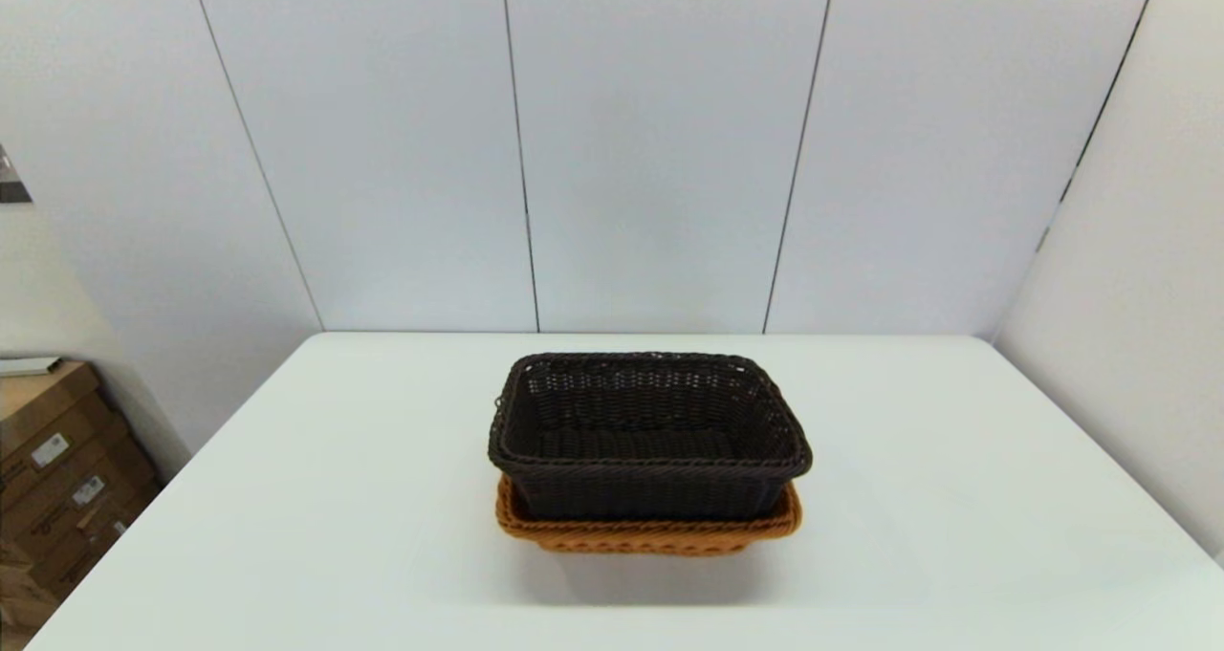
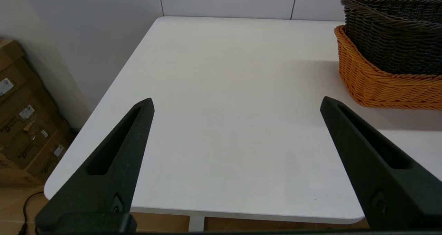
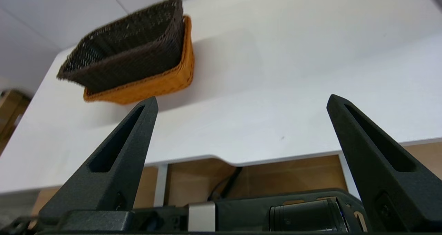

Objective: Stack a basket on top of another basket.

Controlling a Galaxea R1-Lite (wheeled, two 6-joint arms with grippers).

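On the table (image 1: 335, 498), dark basket (image 1: 646, 431) nested in orange basket (image 1: 650, 534).

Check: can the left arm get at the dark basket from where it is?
Probably yes. The left gripper is open above bare table, with nothing between it and the dark basket, which sits nested in the orange basket.
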